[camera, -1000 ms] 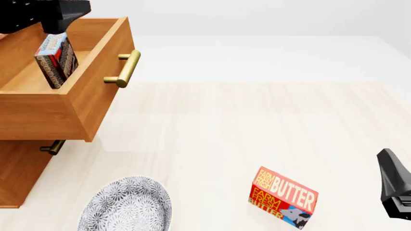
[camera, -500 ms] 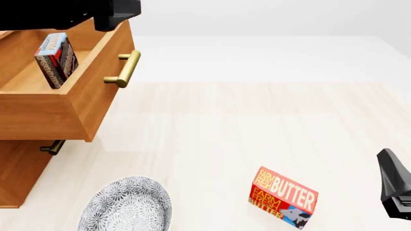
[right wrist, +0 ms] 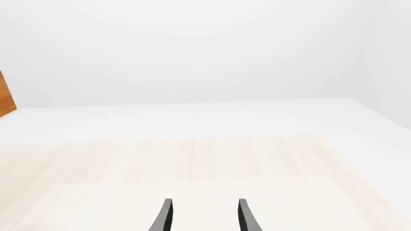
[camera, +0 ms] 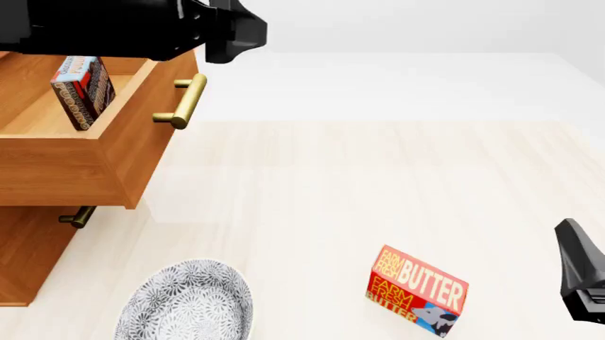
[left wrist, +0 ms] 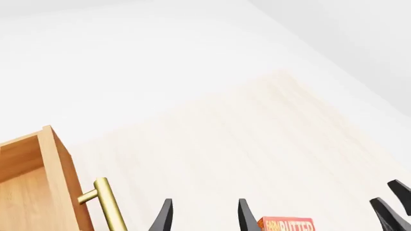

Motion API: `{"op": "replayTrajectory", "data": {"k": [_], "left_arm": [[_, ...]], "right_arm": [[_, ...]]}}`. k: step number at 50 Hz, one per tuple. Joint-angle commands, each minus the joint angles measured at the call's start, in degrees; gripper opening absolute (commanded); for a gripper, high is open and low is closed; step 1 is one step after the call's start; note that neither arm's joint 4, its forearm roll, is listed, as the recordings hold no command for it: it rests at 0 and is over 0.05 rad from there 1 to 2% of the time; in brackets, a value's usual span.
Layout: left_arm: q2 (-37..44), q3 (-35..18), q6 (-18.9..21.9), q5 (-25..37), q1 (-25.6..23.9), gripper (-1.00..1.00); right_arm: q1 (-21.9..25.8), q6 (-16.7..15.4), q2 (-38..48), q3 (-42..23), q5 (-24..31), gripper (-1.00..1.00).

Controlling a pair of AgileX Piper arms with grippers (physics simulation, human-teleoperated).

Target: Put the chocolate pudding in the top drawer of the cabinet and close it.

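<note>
pale wood-grain table [camera: 378,184] under plain white walls: your left gripper [left wrist: 202,219] hangs high at the far left, just right of the top drawer [camera: 90,159], its black fingers [left wrist: 162,219] parted and holding nothing. the chocolate pudding [camera: 83,91] stands on edge inside that drawer, which is pulled out from the cabinet [camera: 28,248], brass handle [camera: 184,100] facing right. your right gripper [right wrist: 202,219] waits at the near right edge, its fingers likewise apart with nothing between them. a red butter box [camera: 416,290] lies tilted on the near part of the table, and a patterned plate [camera: 184,301] sits near left, in front of the cabinet.
</note>
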Motion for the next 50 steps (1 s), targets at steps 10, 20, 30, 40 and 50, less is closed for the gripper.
{"op": "replayTrajectory", "data": {"k": [10,20,30,40,50], "left_arm": [[4.18,1.84,-6.58,-2.47,-2.44,1.0],[6.22,1.61,-8.04,-2.33,-2.46,1.0],[7.68,2.78,-9.84,-3.65,-2.68,1.0],[8.89,2.82,-11.97,-4.72,-2.99,1.0],[9.66,3.2,-12.77,-5.63,-2.27,1.0]], "right_arm": [[0.01,-0.01,0.0,0.0,0.0,1.0],[0.0,-0.01,0.0,0.0,0.0,1.0],[0.0,0.0,0.0,0.0,0.01,1.0],[0.01,0.0,0.0,0.0,0.0,1.0],[0.0,-0.01,0.0,0.0,0.0,1.0]]}}
